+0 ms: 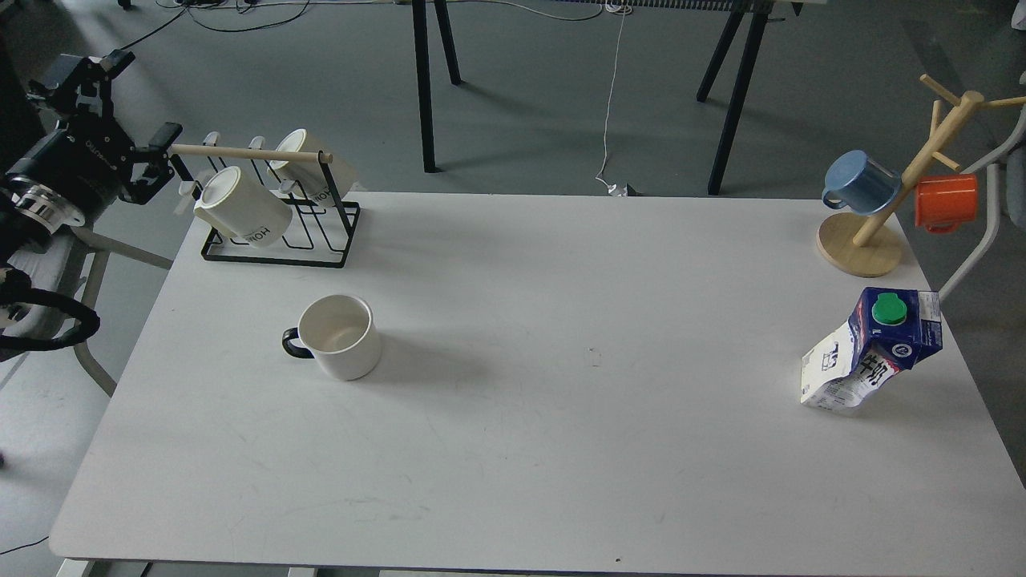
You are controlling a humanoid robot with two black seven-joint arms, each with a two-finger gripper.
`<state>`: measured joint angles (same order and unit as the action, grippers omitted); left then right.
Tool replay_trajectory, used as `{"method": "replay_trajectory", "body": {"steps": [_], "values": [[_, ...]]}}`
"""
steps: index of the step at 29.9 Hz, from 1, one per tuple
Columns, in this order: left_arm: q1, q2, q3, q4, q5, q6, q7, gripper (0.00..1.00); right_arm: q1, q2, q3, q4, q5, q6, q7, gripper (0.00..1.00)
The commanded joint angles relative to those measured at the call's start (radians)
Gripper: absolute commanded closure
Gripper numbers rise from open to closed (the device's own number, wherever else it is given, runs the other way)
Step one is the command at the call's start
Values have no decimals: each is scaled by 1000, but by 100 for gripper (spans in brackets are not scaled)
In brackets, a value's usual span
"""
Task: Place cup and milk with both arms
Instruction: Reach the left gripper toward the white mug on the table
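Across the white table [513,449] stood the task's 2 things, well apart: the milk [870,353] upright near the right edge, the cup [343,336] left of center, handle pointing left. My left gripper [140,104] hung off the table's left side, its fingers seemingly spread; my right gripper wasn't visible. I judged each arm should approach its nearer item, squeezing the dented carton gently.

Looks like a robotics lab or test room, not anyone's kitchen. There's a plain white rectangular table [521,449] sitting on a bare grey floor [545,96], with loose black and white cables [613,96] trailing across it. Black angled legs of another table [425,88] stand behind. The mugs look like staged props: a black wire rack [276,244] and a wooden peg tree [890,208].
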<state>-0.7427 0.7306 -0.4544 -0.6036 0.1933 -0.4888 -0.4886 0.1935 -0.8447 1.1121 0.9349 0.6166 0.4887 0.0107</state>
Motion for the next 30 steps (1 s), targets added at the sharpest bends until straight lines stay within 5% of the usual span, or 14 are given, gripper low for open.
{"method": "replay_trajectory", "body": {"steps": [1,18,26,30], "values": [[0,0,0,-1,0,0,0,0,21,1,-1,1,0,0,0,4],[-46,10,-1,84,67,0,0,0,27,-1,0,8,2,0,0,4],[-178,4,-4,67,660,0,0,0,23,-2,8,8,3,0,0,4],[-193,10,-1,-42,930,0,0,0,17,-2,14,16,5,0,0,4]]}}
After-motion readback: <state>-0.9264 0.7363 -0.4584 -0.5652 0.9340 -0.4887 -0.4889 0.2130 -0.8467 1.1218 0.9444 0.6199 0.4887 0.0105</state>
